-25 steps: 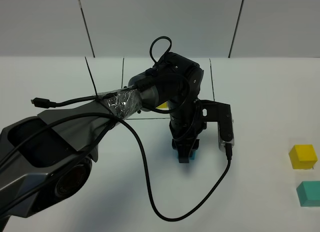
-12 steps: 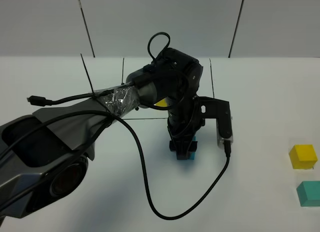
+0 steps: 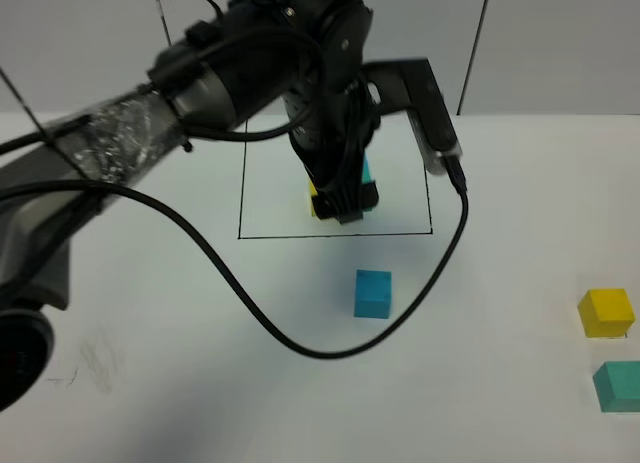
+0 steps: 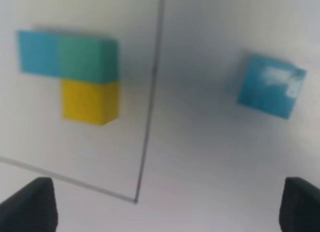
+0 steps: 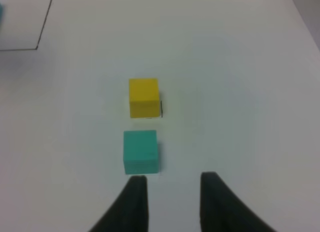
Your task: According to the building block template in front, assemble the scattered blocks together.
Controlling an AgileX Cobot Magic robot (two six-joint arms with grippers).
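The sky blue cube [image 3: 373, 293] rests alone on the white table, in front of the black outlined square; it also shows in the left wrist view [image 4: 270, 85]. My left gripper [image 3: 341, 211] hangs high above the square, open and empty, with its fingertips [image 4: 30, 206] spread wide. The template [image 4: 80, 71], an L of blue, teal and yellow cubes, lies inside the square; in the high view my gripper mostly hides the template [image 3: 366, 172]. The yellow cube [image 3: 607, 312] and teal-green cube [image 3: 618, 386] sit at the far right. My right gripper [image 5: 175, 204] is open and empty just short of the teal-green cube [image 5: 140, 152], with the yellow cube [image 5: 144, 96] beyond it.
A black outlined square [image 3: 300, 236] is marked on the table. A black cable [image 3: 300, 348] hangs in a loop from the left arm, low over the table to the left of the blue cube. The left camera mount [image 3: 430, 103] juts out to the right.
My left gripper let go of the sky blue cube, rose and moved back over the square. The cube stays on the table where it was set down.
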